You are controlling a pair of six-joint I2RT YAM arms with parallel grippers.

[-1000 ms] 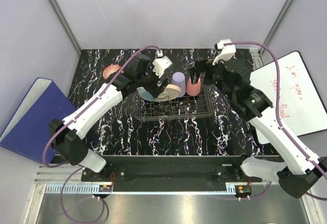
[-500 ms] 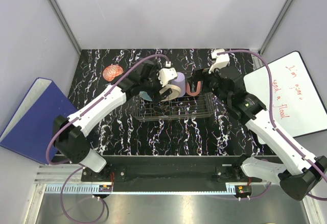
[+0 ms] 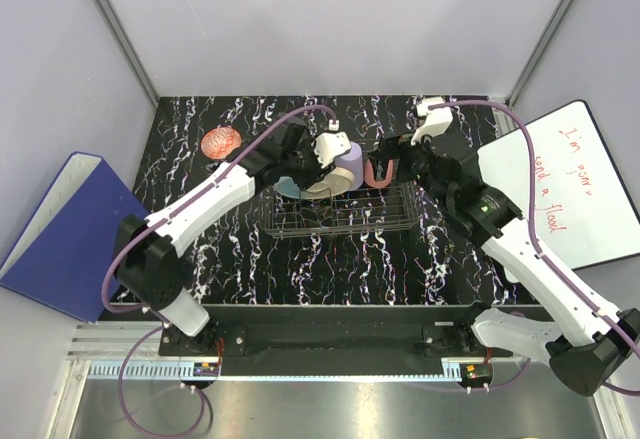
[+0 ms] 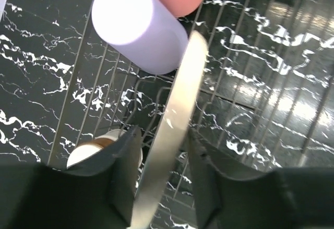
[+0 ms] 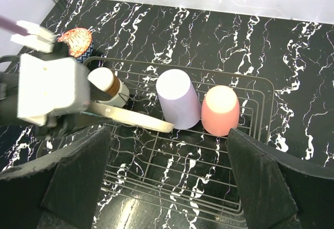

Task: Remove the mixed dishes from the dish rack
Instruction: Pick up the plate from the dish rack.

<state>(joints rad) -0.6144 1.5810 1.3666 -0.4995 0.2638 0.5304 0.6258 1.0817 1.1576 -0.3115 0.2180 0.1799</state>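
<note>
The wire dish rack (image 3: 345,221) sits mid-table. In it a cream and light-blue plate (image 3: 300,188) stands on edge. My left gripper (image 3: 326,173) is closing on its rim (image 4: 177,109), one finger (image 4: 122,171) on each face. Beside the plate stand an upside-down lavender cup (image 5: 177,104) and a salmon-pink cup (image 5: 221,109), with a whitish cup (image 5: 104,85) behind it. My right gripper (image 5: 167,132) hangs open above the rack, just short of the pink cup, holding nothing. The red-orange bowl (image 3: 221,142) rests on the table left of the rack.
A blue binder (image 3: 60,229) lies off the table's left edge and a whiteboard (image 3: 570,179) off its right. Grey walls close the back. The rack's near half (image 5: 198,156) is bare wire.
My left gripper slid right over the plate and its jaws narrowed onto the rim. My right gripper moved slightly lower above the pink cup and stayed open.
</note>
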